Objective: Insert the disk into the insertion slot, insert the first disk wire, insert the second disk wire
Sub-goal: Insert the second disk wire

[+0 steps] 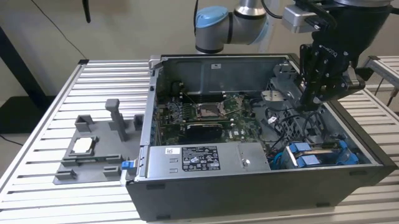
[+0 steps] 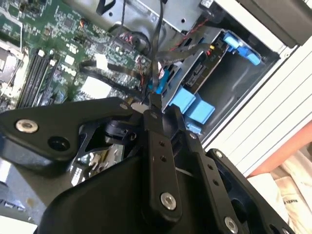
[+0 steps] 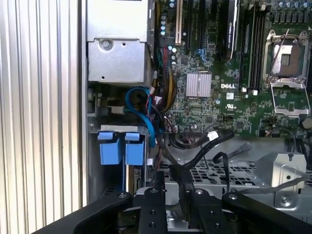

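Lying near the hand (image 2: 155, 109): insertion slot (image 2: 229, 80)

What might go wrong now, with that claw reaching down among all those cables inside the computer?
The gripper reaches for a black wire among loose cables; it might snag one. The plug could meet the blue-tabbed disk crooked and bend. The motherboard lies close by; a slip could scrape it.

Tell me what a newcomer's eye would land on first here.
The open computer case on the slatted table, its green motherboard laid bare. The black gripper hangs in it at the exterior view's right. Bright blue tabs stand out in its near corner, to the exterior view's right of the silver power-supply box.
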Controlling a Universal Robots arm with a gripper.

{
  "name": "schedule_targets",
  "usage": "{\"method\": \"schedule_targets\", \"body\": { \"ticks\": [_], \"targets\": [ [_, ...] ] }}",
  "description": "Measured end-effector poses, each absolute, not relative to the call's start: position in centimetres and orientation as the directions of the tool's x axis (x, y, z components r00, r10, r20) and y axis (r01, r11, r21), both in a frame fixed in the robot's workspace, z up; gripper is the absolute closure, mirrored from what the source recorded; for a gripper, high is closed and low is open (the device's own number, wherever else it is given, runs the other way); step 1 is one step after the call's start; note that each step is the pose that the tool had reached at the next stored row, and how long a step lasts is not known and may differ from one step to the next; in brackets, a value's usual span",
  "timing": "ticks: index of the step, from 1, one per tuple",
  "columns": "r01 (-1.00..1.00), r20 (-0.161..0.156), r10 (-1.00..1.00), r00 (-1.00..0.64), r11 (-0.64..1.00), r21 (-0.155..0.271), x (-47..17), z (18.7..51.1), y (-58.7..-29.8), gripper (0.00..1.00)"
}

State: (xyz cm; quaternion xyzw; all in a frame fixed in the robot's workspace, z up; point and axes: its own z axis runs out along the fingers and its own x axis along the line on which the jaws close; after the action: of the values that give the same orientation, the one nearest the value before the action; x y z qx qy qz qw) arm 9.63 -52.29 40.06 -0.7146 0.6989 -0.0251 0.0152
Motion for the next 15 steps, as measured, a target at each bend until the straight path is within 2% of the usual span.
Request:
{"method": "schedule_targets", "body": {
  "ticks": [4, 11, 15],
  "targets": [
    [-0.995, 0.022, -0.999, 0.032, -0.034, -0.098, 9.5, 40.0, -52.3, 0.73],
    [-0.99, 0.055, -0.998, 0.04, -0.047, -0.134, 8.7, 39.9, -52.0, 0.73],
    [-0.987, 0.063, -0.997, 0.041, -0.05, -0.151, 7.9, 39.8, -51.7, 0.73]
  ]
}}
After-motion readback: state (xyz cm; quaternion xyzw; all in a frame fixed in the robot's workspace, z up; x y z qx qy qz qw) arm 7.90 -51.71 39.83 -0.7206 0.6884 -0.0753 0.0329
